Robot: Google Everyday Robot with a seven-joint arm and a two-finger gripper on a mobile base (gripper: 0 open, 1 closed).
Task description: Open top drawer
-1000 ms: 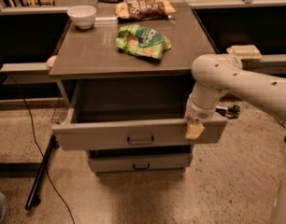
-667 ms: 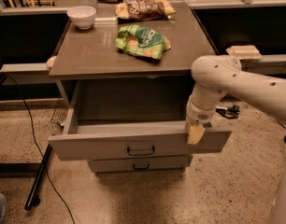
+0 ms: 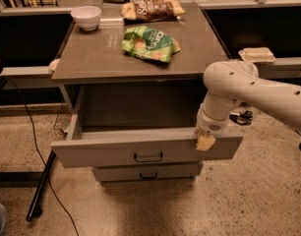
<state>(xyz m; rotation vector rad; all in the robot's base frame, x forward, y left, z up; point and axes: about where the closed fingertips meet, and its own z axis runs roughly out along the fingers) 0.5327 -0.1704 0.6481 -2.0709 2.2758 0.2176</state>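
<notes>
At far left, a black cable [image 3: 22, 132] runs across the floor. On the cabinet top [image 3: 91, 58] you find a white bowl [image 3: 86, 17], a green snack bag [image 3: 149, 43] and, behind it, a brown snack bag [image 3: 151, 9]. Both carry lettering, which cannot be read.

The top drawer [image 3: 101, 154] stands pulled well out below the cabinet top, with its interior exposed and its dark loop handle [image 3: 148, 157] centred. A narrower drawer [image 3: 148, 172] below it is closed. The gripper [image 3: 205, 141] rests at the right end of the drawer front's upper edge. You cannot tell whether it is spread or pressed together.

Compared with one second ago, the drawer is further out and the gripper sits at about the same height.
</notes>
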